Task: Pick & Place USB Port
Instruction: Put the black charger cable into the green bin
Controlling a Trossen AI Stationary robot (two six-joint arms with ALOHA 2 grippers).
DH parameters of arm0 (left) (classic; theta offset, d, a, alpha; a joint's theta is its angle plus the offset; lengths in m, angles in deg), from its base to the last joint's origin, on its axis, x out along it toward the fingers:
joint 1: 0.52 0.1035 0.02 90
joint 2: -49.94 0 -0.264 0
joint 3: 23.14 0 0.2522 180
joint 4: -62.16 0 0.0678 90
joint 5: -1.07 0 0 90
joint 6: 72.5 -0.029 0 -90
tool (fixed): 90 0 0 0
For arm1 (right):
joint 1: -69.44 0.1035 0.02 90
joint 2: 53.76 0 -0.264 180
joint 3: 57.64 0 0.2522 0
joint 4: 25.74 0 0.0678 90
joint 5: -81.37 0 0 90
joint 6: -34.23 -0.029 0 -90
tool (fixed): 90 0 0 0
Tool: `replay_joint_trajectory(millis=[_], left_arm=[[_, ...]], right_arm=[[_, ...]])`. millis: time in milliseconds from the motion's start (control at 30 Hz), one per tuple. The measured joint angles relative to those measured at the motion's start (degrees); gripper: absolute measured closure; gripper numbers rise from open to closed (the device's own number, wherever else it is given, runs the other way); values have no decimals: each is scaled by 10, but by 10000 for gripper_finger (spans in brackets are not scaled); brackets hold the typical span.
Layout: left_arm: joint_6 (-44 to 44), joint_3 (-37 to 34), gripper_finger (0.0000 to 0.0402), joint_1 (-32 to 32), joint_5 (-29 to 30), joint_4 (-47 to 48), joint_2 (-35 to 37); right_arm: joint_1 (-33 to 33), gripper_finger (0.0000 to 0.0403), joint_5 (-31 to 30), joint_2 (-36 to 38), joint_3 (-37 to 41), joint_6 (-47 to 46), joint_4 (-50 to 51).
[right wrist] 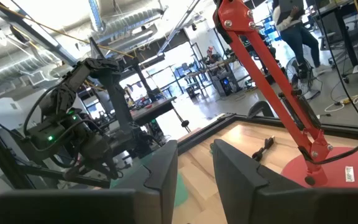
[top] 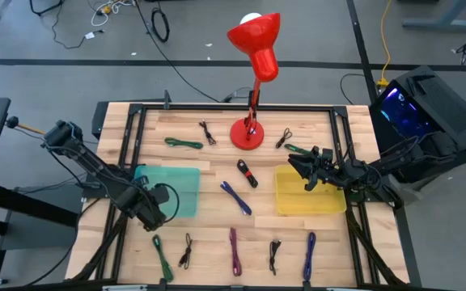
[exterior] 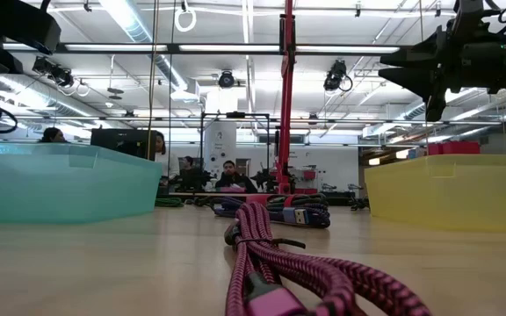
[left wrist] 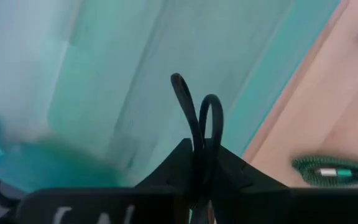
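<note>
Here's the slatted wooden table (top: pixel 217 238), pale planks in a black frame; a glossy red lamp (top: pixel 253 56) stands at the far middle on a round base. A translucent teal bin (top: pixel 180 182) sits left of centre, a translucent yellow bin (top: pixel 294 194) right of centre, both shallow and square-cornered. Short coiled cables dot the planks: a green cable (top: pixel 184 143) at the far left, a blue cable (top: pixel 236 197) between the bins, a braided purple cable (top: pixel 235 250) along the near edge, woven and ropey in the low view.

Left arm now: it reaches from the far left, elbow bent, down to the near left corner of the teal bin; the left hand (top: pixel 158 204) hangs just over that corner, and in its wrist view the fingers are pinching a thin black cable (left wrist: pixel 197 124), smooth and rubbery, its two loops standing up from between them over the teal plastic; that's the task's thing, held above the teal bin.

Right arm: it comes in from the right, stretched low and level; the right hand (top: pixel 302 168) hovers over the far left corner of the yellow bin, raised off the table in the low view; its broad dark fingers (right wrist: pixel 241 180) stand apart with a clear gap and nothing between them.
</note>
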Motion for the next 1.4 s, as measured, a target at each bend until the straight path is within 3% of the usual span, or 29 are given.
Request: replay_joint_trajectory(millis=[367,467,567,733,867,1000,1233,1400], left_arm=[[-27,-2,229,15,63,6,0],[-61,3,209,45,132,10,1],[-133,22,204,102,208,10,1],[-360,68,208,240,250,-23,1],[-564,86,208,359,233,-102,1],[-728,86,209,462,172,-176,-1],[-871,86,209,584,50,-279,-49],[-951,86,209,607,45,-340,-131]], right_arm=[[0,295,0,0,0,1,6],[0,295,-2,0,0,3,6],[0,295,-2,0,0,6,6],[0,295,-2,0,0,4,7],[0,295,-2,0,0,4,7],[0,295,-2,0,0,2,7],[0,295,-1,0,0,2,9],[0,295,-1,0,0,4,10]])
